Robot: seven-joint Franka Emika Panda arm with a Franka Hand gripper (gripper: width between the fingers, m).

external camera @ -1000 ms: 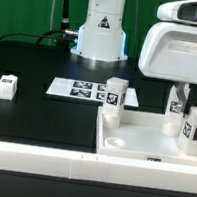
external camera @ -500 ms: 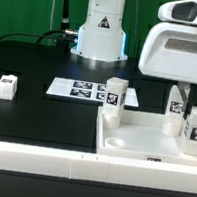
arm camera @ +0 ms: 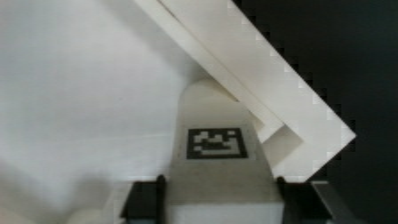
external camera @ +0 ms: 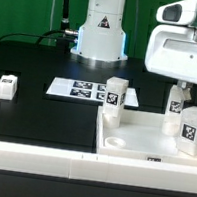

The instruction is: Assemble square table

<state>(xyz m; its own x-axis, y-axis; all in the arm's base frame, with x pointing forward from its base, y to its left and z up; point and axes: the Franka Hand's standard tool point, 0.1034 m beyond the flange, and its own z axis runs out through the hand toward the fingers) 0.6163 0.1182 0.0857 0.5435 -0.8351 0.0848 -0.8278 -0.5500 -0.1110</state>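
Item: square table, in parts, on black counter (external camera: 44,115).

Tabletop (external camera: 142,138): white square tray with raised rim, flat on the counter at the exterior view's lower right, just behind the long white border rail (external camera: 33,161). Seen from the wrist as a pale floor (arm camera: 80,100) with the rim running slantwise past it.

Gripped leg (external camera: 174,115): small white tagged block, upright at the near right side of the tabletop, near the rim. In the wrist view (arm camera: 215,143), tag facing the camera, dark fingers (arm camera: 148,200) pressed against both flanks.

Jaws: narrowed and closed on the gripped leg, directly below the large white wrist housing (external camera: 184,47).

Right-hand leg (external camera: 192,129): upright, tag forward, the gripped leg itself, toward the exterior view's right edge.

Corner leg (external camera: 114,96): upright at the tabletop's far corner on the exterior view's left; inside or outside the rim, cannot tell.

Loose leg (external camera: 4,85): alone on the counter at the exterior view's far left, well apart from the tabletop.

Marker board (external camera: 80,88): flat on the counter, between the loose leg and the corner leg, in front of the arm's base (external camera: 100,36).
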